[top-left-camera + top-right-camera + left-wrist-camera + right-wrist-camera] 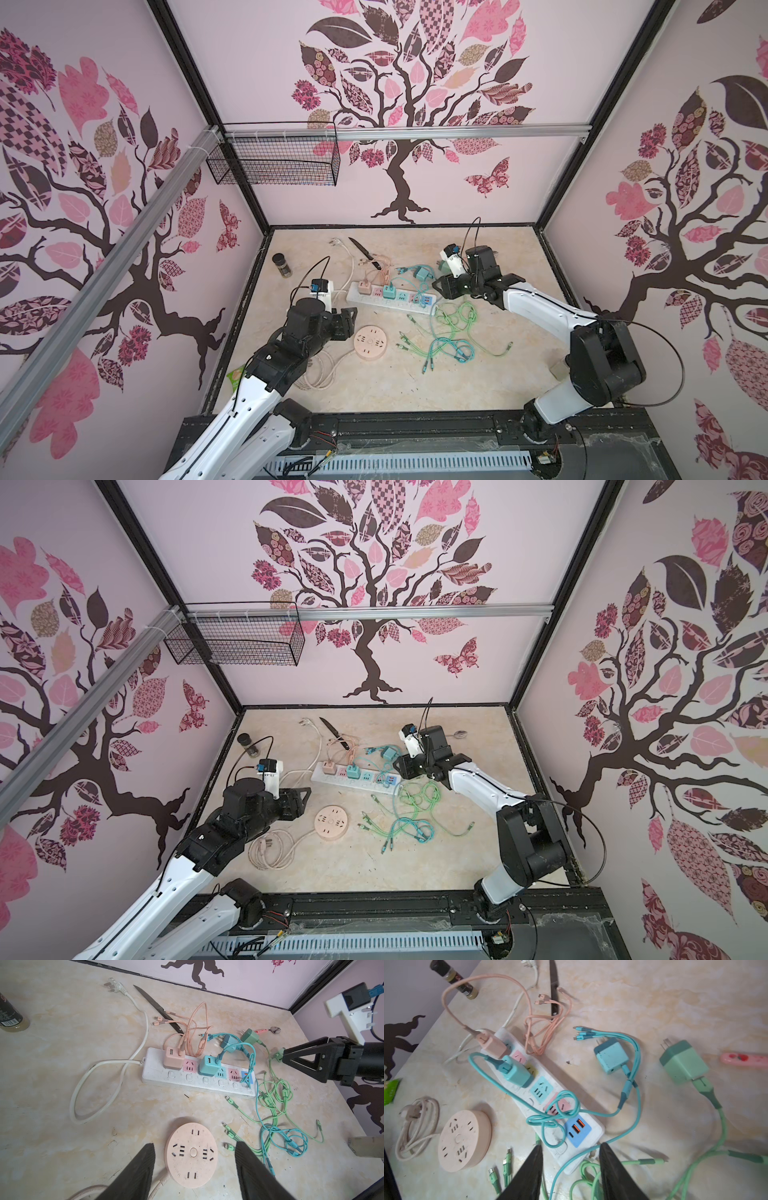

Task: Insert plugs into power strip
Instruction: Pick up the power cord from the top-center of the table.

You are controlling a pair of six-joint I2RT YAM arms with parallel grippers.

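Black fingertips of the right gripper were seen spread, nothing pinched, with the USB end of the power strip lying between and below them. A peach plug and a teal plug were seated in the strip; a loose teal plug and a mint plug were found on the table beside it, clear of those jaws. The left gripper was held spread and empty above a round peach socket, apart from the strip.
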